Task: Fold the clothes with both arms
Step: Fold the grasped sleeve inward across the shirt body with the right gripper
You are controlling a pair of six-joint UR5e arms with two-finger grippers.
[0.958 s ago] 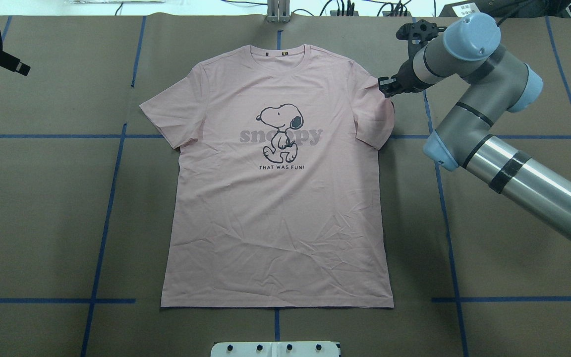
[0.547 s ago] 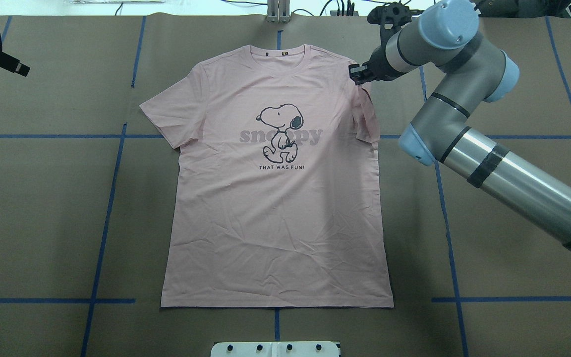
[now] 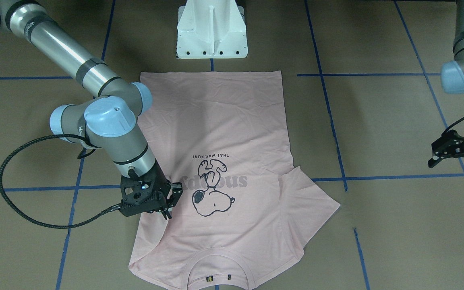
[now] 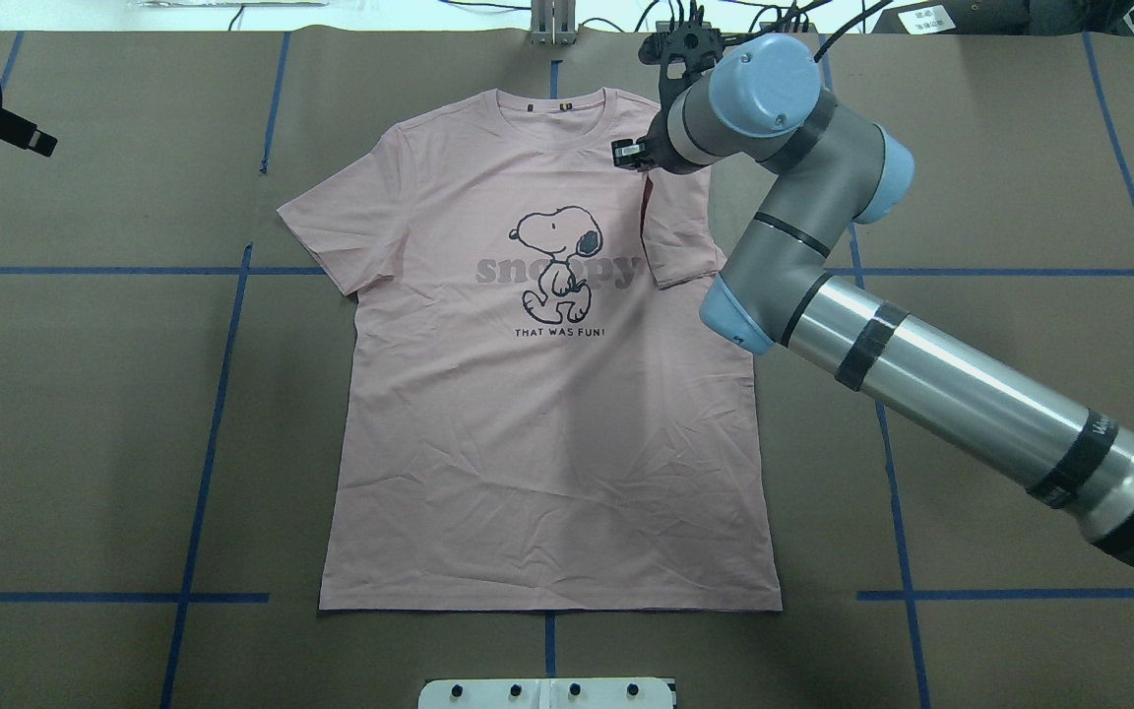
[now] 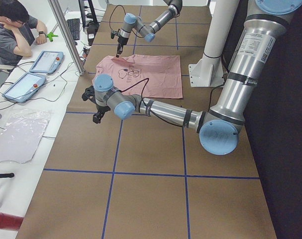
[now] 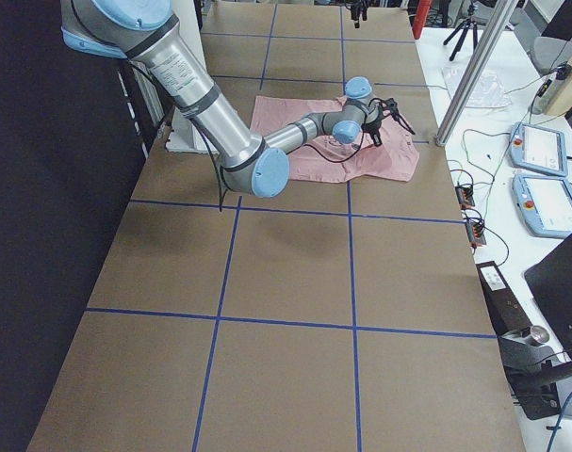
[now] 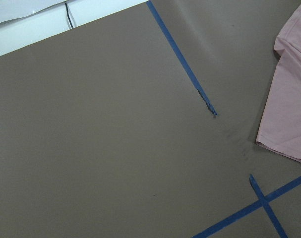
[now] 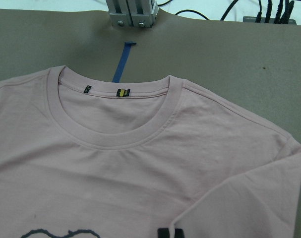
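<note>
Lying face up on the brown counter [image 4: 85,414] is one pink T-shirt [image 4: 547,443]. Two arms show. The right tool [image 4: 628,156] is clenched on one sleeve [image 4: 682,236], holding it lifted and folded inward beside the Snoopy print [image 4: 557,261]. The left tool [image 3: 450,171] hangs released, well apart from the shirt.

Lies flat, print up, collar far: pale pink Snoopy T-shirt [image 4: 547,443]. Has its right sleeve [image 4: 677,236] folded inward over the chest, pinched in the right pincer [image 4: 631,155]. Keeps clear of the left pincer [image 3: 451,169], spread, well left.
</note>
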